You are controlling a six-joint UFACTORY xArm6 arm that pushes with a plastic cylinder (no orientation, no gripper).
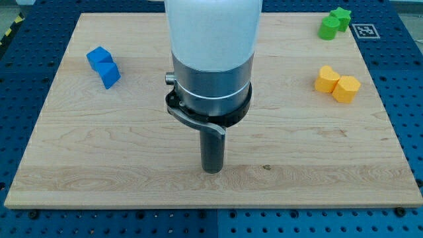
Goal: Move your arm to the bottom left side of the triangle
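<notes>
Closest to the camera runs the blue perforated table (198, 225), and on it lies the pale wooden board (99, 172), its grain running from the view's left to the view's right. Standing upright over the board's middle is the arm: a wide white body (211, 26) at the view's top, a grey metal collar (210, 82) under it, a black clamp (198, 119) below that, then the dark rod straight down. My tip (212, 170) rests on bare wood in the lower middle of the board, well apart from every block. The rod is one solid piece, so it neither spreads nor pinches, and nothing is held. I cannot make out the triangle anywhere, so I cannot tell where it is, which way it points or how its long axis lies; the white body covers the board's top middle. Two blue blocks (104, 66) sit touching at the upper left. A green pair (334, 23) stands in the top right corner, one of them looking star-shaped. Two yellow blocks (337, 82) sit touching at the right. A black-and-white marker (365, 30) lies just right of the green pair.
</notes>
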